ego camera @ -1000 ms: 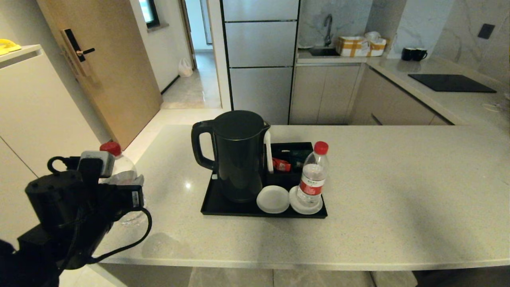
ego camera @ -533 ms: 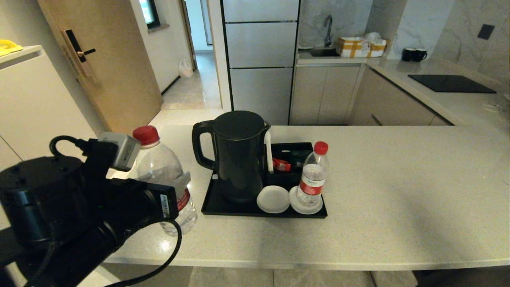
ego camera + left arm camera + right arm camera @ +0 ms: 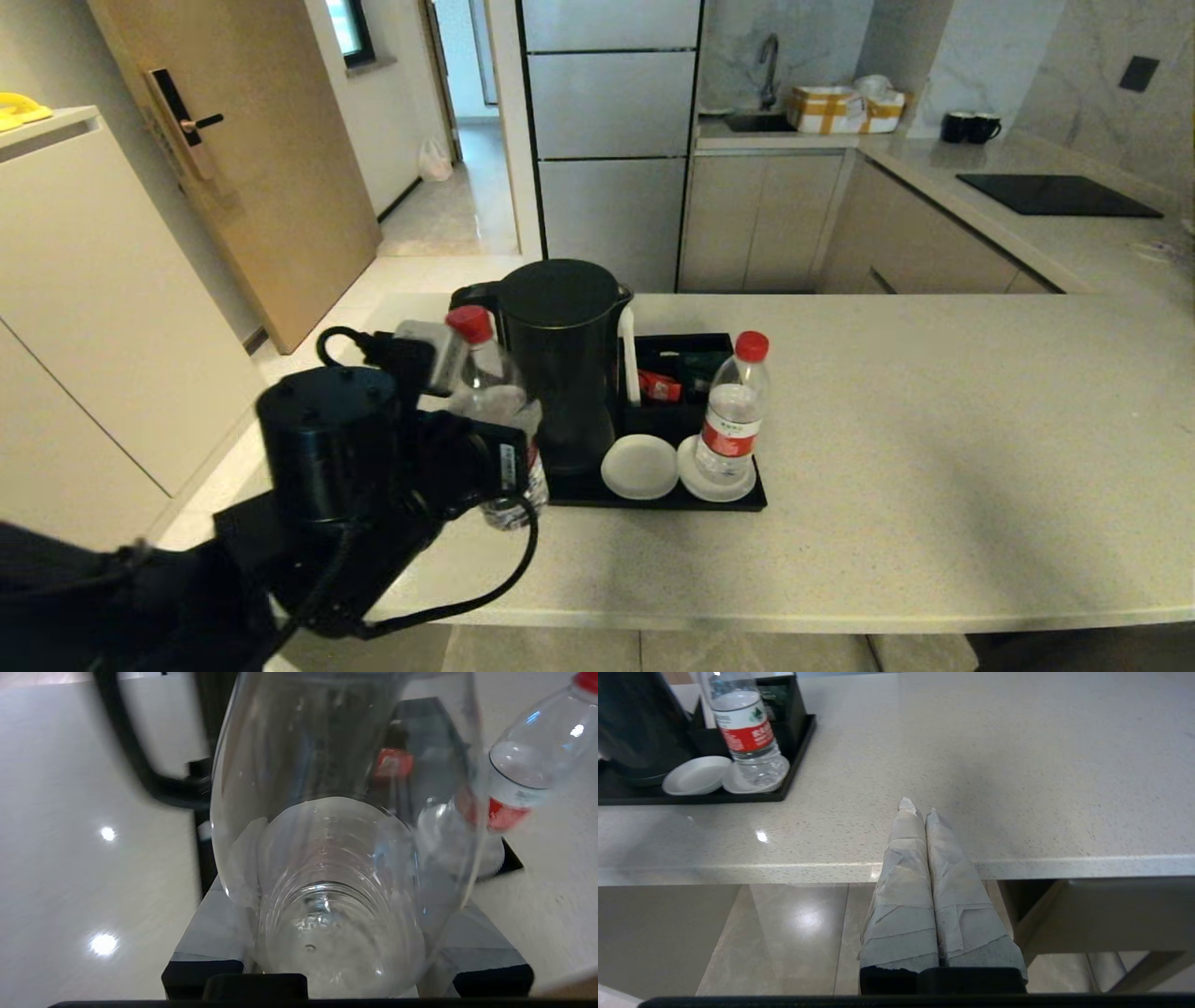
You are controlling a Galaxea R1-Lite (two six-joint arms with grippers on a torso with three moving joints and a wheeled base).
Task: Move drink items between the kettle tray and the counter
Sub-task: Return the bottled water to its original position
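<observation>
Head view | L pincer (image 3: pixel 495 439) grips bottle (image 3: pixel 490 411) | tray (image 3: pixel 653 495): kettle (image 3: pixel 565 364), 2nd bottle (image 3: pixel 733 415) | R pincer (image 3: pixel 916 807) closed

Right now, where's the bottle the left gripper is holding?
In the head view, the held bottle is upright in the left gripper, above the kettle tray's left end, right in front of the kettle.

Kettle (image 3: pixel 560 359): matte black. Tray (image 3: pixel 653 495) beneath the kettle: black, bearing two white coasters (image 3: pixel 639 467). Bottle (image 3: pixel 733 411) right of the kettle: clear, red cap, red-and-white label. Bottle (image 3: pixel 490 401) left of the kettle: clear, red cap. Counter (image 3: pixel 934 448): light beige, finely speckled. Right gripper (image 3: pixel 920 812): fingers wrapped in grey tape.
</observation>
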